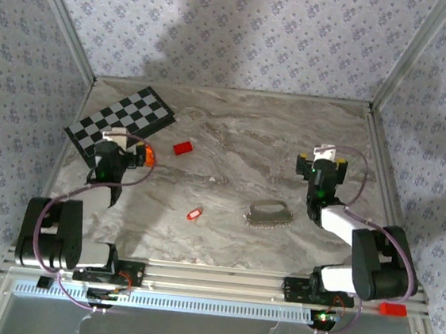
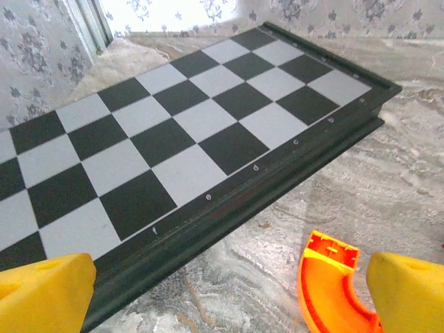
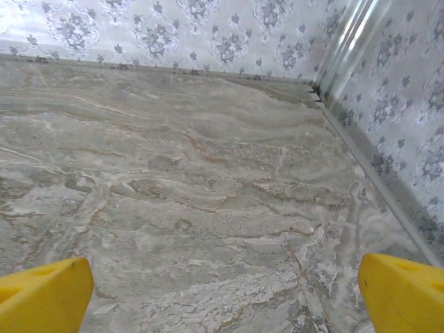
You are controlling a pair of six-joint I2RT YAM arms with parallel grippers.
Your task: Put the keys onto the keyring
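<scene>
Marble-veined grey tabletop (image 1: pixel 244 121) runs bare across its middle and back, bounded by patterned wallpapered walls (image 1: pixel 246 26) and slanting aluminium corner posts (image 1: pixel 63 19). A grey scrubbing brush with a loop handle lies right of centre toward the near edge, with bare table on every side. The thin metal keyring with its small red plastic tag (image 1: pixel 194 213) lies to its left, well apart from it, roughly midway between the two arms. A small red rectangular block (image 1: pixel 182 148) sits farther back, near the black-and-white chessboard (image 1: pixel 120 118), which lies angled at the far left.

The left gripper (image 1: pixel 120 139) hovers at the chessboard's near edge, its yellow fingers (image 2: pixel 45 291) spread wide and holding nothing. An orange curved plastic piece (image 2: pixel 331 291) lies just beside the right-hand finger, close to the board's dark rim.

The right gripper (image 1: pixel 324 157) hangs over bare table near the right wall, its yellow fingers (image 3: pixel 41 295) likewise spread with nothing between them. The foot of that wall runs close along its right side.
</scene>
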